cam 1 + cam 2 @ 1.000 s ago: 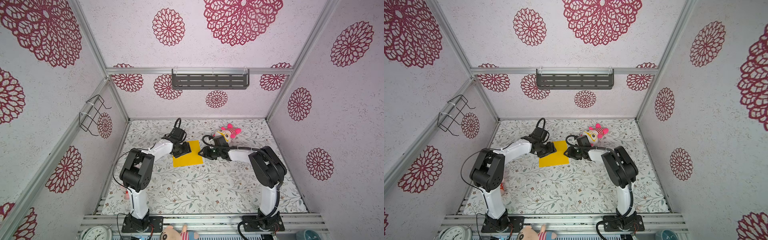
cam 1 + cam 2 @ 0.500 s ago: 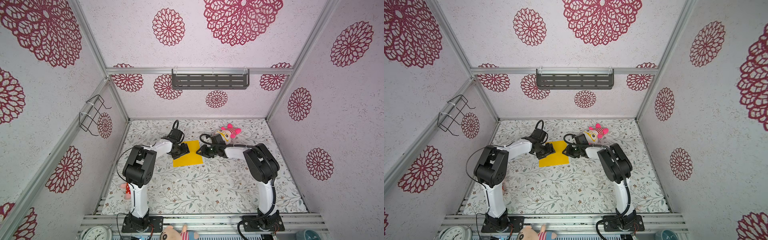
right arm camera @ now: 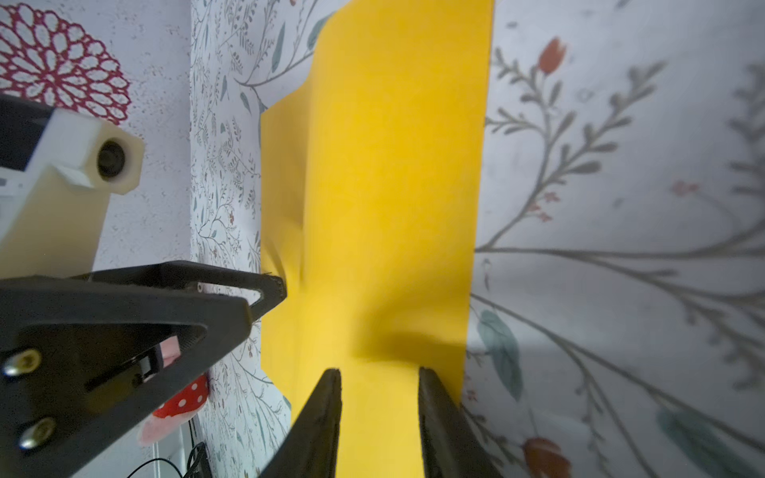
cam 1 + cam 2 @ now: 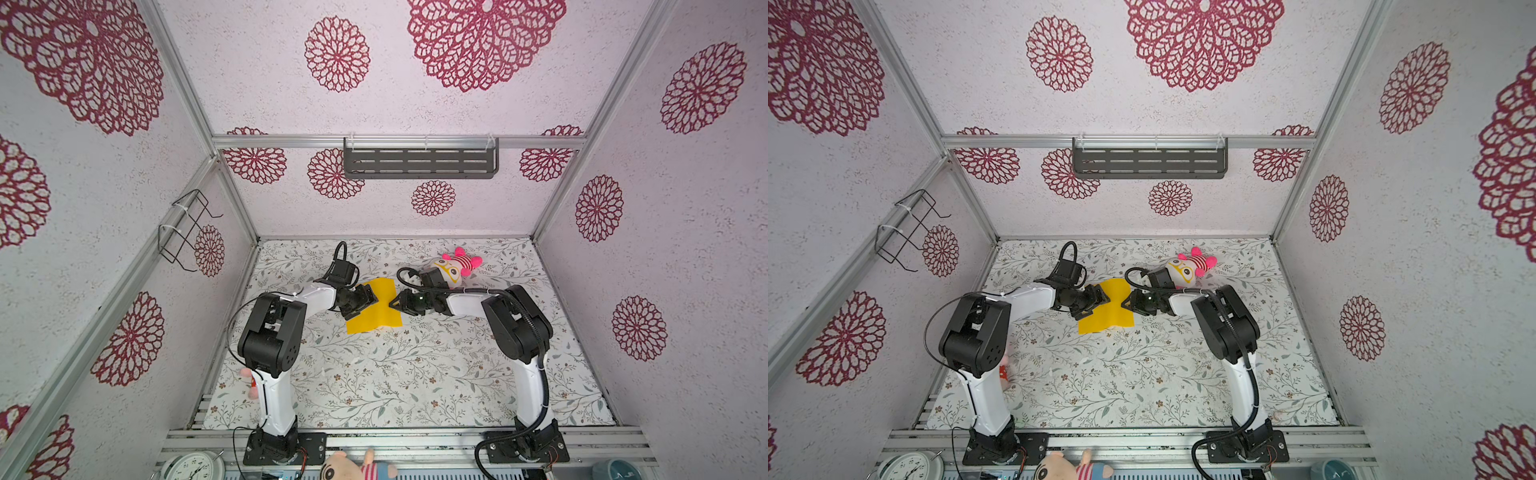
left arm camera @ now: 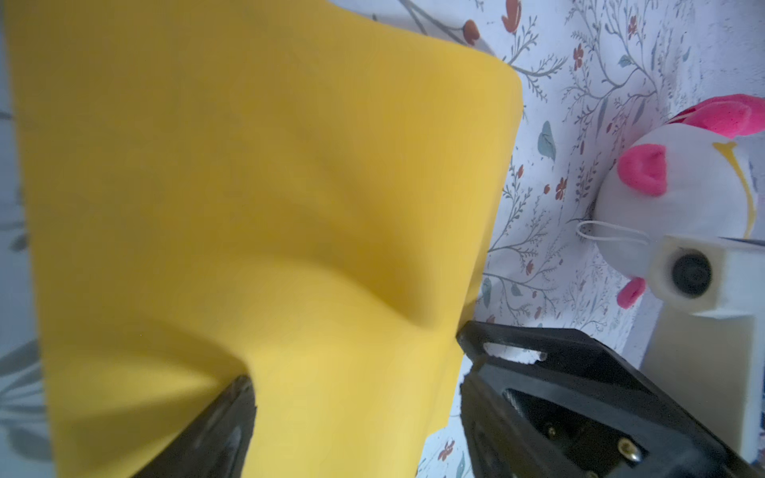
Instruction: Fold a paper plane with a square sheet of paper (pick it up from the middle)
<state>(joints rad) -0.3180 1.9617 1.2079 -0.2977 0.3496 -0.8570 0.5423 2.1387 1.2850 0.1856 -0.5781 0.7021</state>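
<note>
The square sheet of paper (image 4: 374,322) (image 4: 1104,322) is yellow-orange and lies on the floral mat, buckled and drawn in at its waist. My left gripper (image 4: 368,300) (image 4: 1100,298) stands at its left edge, open, and the sheet (image 5: 248,186) spreads between its fingers (image 5: 225,422). My right gripper (image 4: 395,305) (image 4: 1126,304) faces it from the right edge. In the right wrist view its two fingers (image 3: 327,414) stand a little apart over the sheet (image 3: 393,165), yellow showing between them. The paper plane is not in view.
A pink-and-white plush toy (image 4: 455,266) (image 5: 683,174) lies just behind the right wrist. A small red-and-white toy (image 4: 249,380) sits by the left arm's base. A clock (image 4: 189,467) and a doll (image 4: 357,469) rest on the front rail. Walls enclose the mat on three sides.
The right gripper has closed in on the sheet's middle, and its waist has drawn in. The left jaws have widened and the right jaws have narrowed a little.
</note>
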